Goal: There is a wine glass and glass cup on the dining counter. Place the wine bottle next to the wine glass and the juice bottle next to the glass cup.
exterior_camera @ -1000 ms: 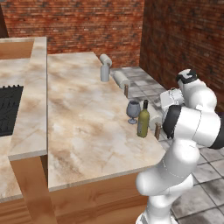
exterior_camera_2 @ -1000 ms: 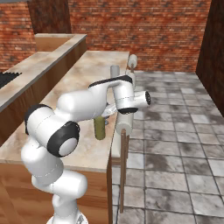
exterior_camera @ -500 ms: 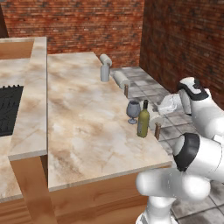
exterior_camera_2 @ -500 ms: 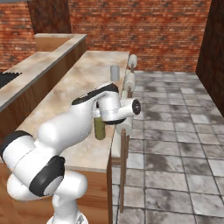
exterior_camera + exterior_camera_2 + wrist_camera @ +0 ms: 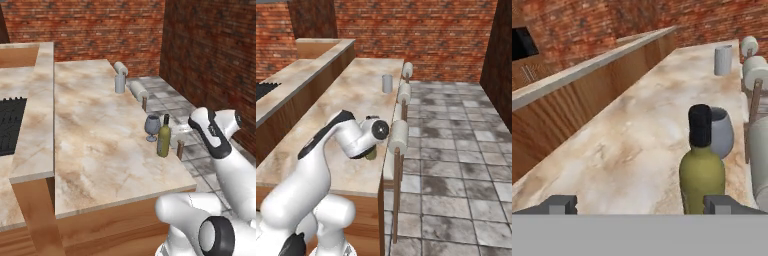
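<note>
The olive-green wine bottle (image 5: 163,136) stands upright near the right edge of the dining counter (image 5: 100,145). The dark stemmed wine glass (image 5: 152,127) is close beside it. In the hand view the wine bottle (image 5: 701,176) rises just ahead of my gripper (image 5: 640,205), near the right fingertip (image 5: 722,204), with the wine glass (image 5: 723,133) behind it. The fingertips stand wide apart, open and holding nothing. The pale glass cup (image 5: 120,83) stands alone farther along the same edge, and the glass cup (image 5: 723,60) shows far off in the hand view. The juice bottle is out of view.
Stools with white roll cushions (image 5: 398,136) and wooden legs line the counter's right edge over a tiled floor (image 5: 456,150). A raised tier (image 5: 42,100) runs along the counter's left side, with a dark cooktop (image 5: 10,125) beyond it. My arm (image 5: 346,140) covers most of the bottle in the right base view.
My arm has folded lower and closer to the base. The wine bottle and wine glass stand where they were.
</note>
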{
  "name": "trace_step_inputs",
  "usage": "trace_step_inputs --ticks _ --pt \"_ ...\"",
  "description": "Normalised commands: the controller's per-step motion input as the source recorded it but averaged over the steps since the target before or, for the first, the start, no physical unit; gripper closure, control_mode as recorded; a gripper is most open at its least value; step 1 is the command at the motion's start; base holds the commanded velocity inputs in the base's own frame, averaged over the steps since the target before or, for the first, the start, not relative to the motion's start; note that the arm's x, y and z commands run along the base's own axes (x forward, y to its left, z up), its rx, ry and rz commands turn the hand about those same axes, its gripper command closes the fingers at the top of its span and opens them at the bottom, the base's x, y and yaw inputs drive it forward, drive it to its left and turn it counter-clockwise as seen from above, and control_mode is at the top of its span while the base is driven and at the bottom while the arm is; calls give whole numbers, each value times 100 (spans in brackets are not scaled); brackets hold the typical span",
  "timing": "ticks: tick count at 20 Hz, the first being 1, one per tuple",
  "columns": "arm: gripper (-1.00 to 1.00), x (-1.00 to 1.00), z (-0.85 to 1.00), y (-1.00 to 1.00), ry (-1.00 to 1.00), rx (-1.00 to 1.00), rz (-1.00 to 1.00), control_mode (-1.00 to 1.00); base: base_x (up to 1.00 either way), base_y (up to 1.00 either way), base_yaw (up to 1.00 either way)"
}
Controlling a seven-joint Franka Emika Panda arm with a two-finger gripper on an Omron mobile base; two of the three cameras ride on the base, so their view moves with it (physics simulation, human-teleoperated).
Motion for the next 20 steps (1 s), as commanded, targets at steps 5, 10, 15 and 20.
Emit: trace_step_inputs --ticks 5,10,15,20 --pt "-100 -52 25 10 31 8 -31 -100 0 0 0" --pt "-100 -60 15 18 16 4 -26 -100 0 0 0" --pt "-100 -63 1 27 0 -2 -22 -100 0 0 0" --pt "-100 -47 8 18 1 -4 -28 -100 0 0 0"
